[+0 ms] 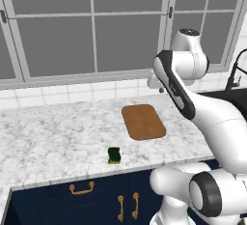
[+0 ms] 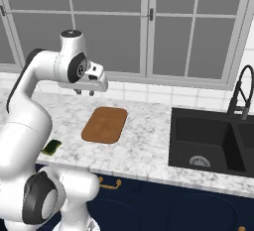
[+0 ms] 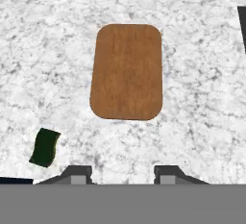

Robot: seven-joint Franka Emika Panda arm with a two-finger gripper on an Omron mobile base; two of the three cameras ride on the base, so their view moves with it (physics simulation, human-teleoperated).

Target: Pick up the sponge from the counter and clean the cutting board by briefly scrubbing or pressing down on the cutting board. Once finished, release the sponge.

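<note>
The brown wooden cutting board (image 1: pixel 144 121) (image 2: pixel 104 124) (image 3: pixel 127 71) lies flat on the marble counter (image 1: pixel 53 130) (image 2: pixel 146 143) (image 3: pixel 206 98). The small dark green sponge (image 1: pixel 114 155) (image 2: pixel 51 147) (image 3: pixel 44 147) rests near the counter's front edge, to the left of the board and apart from it. My gripper (image 2: pixel 84 92) (image 3: pixel 122 175) hangs high above the counter over the board's near end, pointing down. It is open, with nothing between its fingertips (image 3: pixel 77 174).
A black sink (image 2: pixel 208 141) with a dark faucet (image 2: pixel 240 93) is set into the counter to the right of the board. Tiled wall and large windows (image 1: pixel 91 21) rise behind. Navy cabinets with brass handles (image 1: pixel 82 189) sit below the counter front.
</note>
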